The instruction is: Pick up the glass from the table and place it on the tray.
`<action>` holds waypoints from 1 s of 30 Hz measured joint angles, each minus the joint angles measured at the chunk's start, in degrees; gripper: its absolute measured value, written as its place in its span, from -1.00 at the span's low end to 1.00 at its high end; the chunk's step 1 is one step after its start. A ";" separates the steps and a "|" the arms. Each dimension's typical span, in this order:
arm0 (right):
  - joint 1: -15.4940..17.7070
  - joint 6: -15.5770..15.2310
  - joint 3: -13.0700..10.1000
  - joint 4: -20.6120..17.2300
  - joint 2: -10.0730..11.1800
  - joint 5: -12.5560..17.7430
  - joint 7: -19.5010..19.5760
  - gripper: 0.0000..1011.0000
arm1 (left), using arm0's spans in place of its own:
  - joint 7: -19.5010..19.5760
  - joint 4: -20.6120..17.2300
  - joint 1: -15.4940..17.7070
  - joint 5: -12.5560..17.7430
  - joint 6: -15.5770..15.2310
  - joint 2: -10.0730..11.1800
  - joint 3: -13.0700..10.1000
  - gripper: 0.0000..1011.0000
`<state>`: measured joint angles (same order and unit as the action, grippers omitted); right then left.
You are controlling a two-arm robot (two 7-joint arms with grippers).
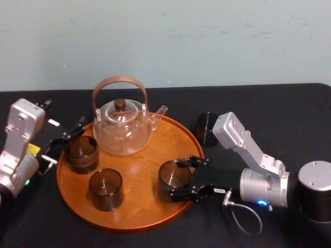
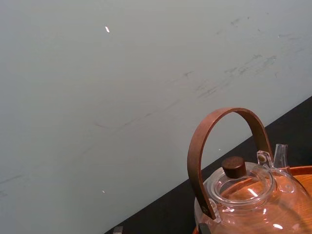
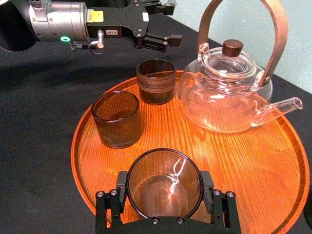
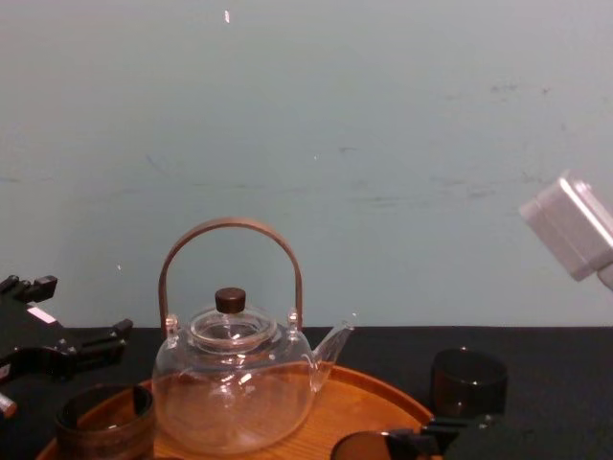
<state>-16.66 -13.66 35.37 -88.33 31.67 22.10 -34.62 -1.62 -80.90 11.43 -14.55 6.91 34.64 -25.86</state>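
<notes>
1. Leftmost, the left gripper [image 1: 64,143] hangs at the left rim of the tray [image 1: 139,209] with its fingers spread apart. It is just beside a ribbed brown cup [image 1: 81,153] that stands on the wood.
2. Next, a plain brown tumbler [image 1: 106,189] stands near the tray's front, and a glass teapot [image 1: 123,129] with a bowed wooden handle stands behind it.
3. Right of centre, the right gripper [image 1: 176,179] clasps the glass [image 1: 173,173], one finger against each side. The glass is over the tray's right part; I cannot tell whether its base rests on the wood.
4. Farther right, a dark cup [image 1: 207,128] stands on the table [image 1: 289,113], just beside the tray's rim.
</notes>
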 joint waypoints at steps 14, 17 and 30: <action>-0.49 0.20 0.64 1.18 -0.57 0.25 -0.12 0.79 | 0.00 0.00 0.00 0.00 0.00 0.00 0.00 0.98; -0.66 0.23 0.77 1.46 -0.76 0.28 -0.12 0.79 | 0.00 0.00 0.00 0.00 0.00 0.00 0.00 0.98; -0.96 0.68 1.11 2.00 -1.07 -0.16 0.26 0.79 | 0.00 0.00 0.00 0.00 0.00 0.00 0.00 0.98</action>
<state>-17.62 -12.98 36.48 -86.33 30.60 21.94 -34.37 -1.62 -80.90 11.43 -14.55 6.91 34.65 -25.86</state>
